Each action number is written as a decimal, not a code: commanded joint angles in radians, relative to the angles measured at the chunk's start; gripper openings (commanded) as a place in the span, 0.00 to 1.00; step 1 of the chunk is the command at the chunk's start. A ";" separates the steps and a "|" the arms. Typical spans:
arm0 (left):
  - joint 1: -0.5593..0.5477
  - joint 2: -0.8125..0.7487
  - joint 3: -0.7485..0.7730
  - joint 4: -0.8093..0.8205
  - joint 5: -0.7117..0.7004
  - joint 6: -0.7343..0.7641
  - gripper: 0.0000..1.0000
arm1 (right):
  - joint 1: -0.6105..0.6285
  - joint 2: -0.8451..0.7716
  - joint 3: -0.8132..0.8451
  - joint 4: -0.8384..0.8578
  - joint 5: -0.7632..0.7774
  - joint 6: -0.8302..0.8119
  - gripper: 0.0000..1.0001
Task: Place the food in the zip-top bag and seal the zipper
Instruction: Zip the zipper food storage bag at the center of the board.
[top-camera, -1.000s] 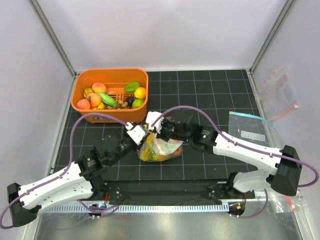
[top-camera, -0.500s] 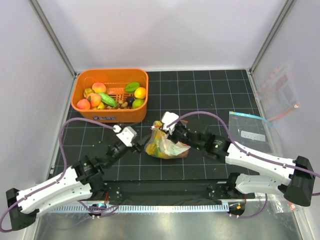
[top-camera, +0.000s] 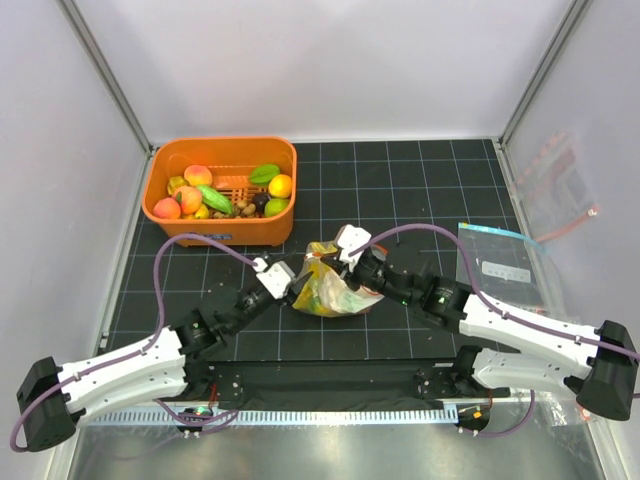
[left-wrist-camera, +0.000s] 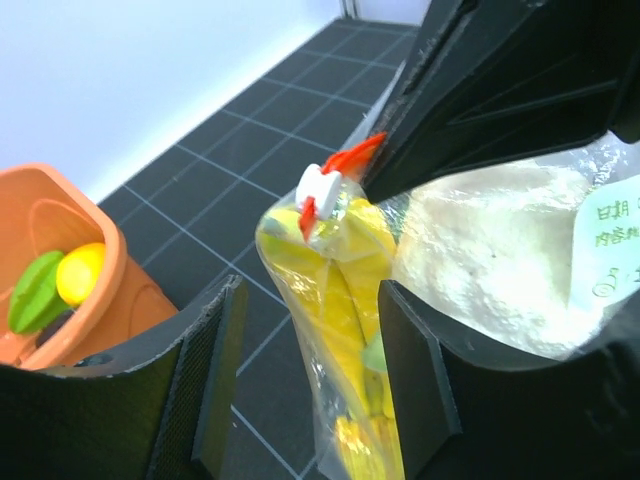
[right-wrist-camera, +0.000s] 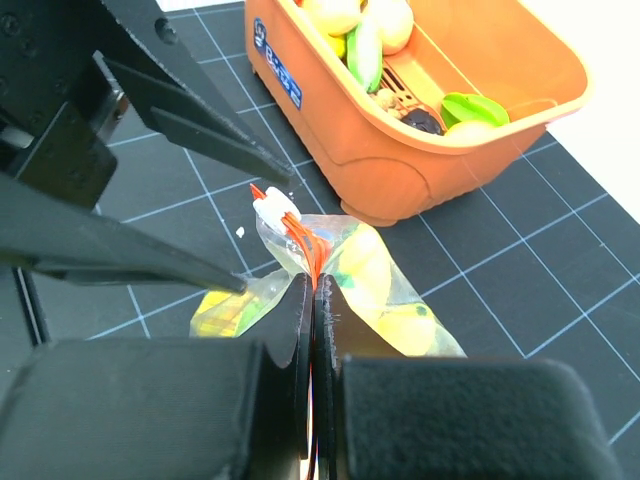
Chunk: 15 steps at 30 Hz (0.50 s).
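From above, we see the right pincer (top-camera: 325, 258) pinched on the mouth of the zip-top bag (top-camera: 335, 292). The bag stands on the mat in front of the orange basket (top-camera: 222, 143). Holding that top edge keeps the bag upright. The left pincer (top-camera: 290, 284) sits spread at the bag's left end. More food (top-camera: 195, 190) lies in the basket.

In the left wrist view, the left pincer (left-wrist-camera: 310, 300) straddles the bag's end with its jaws wide apart. The red zipper (left-wrist-camera: 352, 157) and its white slider (left-wrist-camera: 318, 186) poke out beside the right pincer's black finger. We judge the left pincer is lined up to take that end.

In the right wrist view, the right pincer (right-wrist-camera: 312, 300) is pressed flat on the zipper (right-wrist-camera: 305, 250), with the slider (right-wrist-camera: 272, 208) free beyond its tips. We cannot tell how much of the zipper is sealed.
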<state>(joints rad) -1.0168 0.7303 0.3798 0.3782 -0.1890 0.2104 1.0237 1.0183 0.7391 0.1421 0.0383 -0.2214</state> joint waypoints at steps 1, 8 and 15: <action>0.012 -0.019 -0.019 0.174 0.011 0.029 0.58 | -0.001 -0.049 0.003 0.120 -0.026 0.022 0.01; 0.017 -0.011 -0.041 0.252 0.069 0.046 0.57 | -0.001 -0.066 -0.003 0.122 -0.075 0.024 0.01; 0.017 -0.016 -0.048 0.280 0.125 0.053 0.51 | -0.001 -0.066 0.000 0.116 -0.092 0.020 0.01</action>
<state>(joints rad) -1.0054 0.7242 0.3344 0.5694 -0.1078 0.2447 1.0237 0.9836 0.7341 0.1528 -0.0307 -0.2066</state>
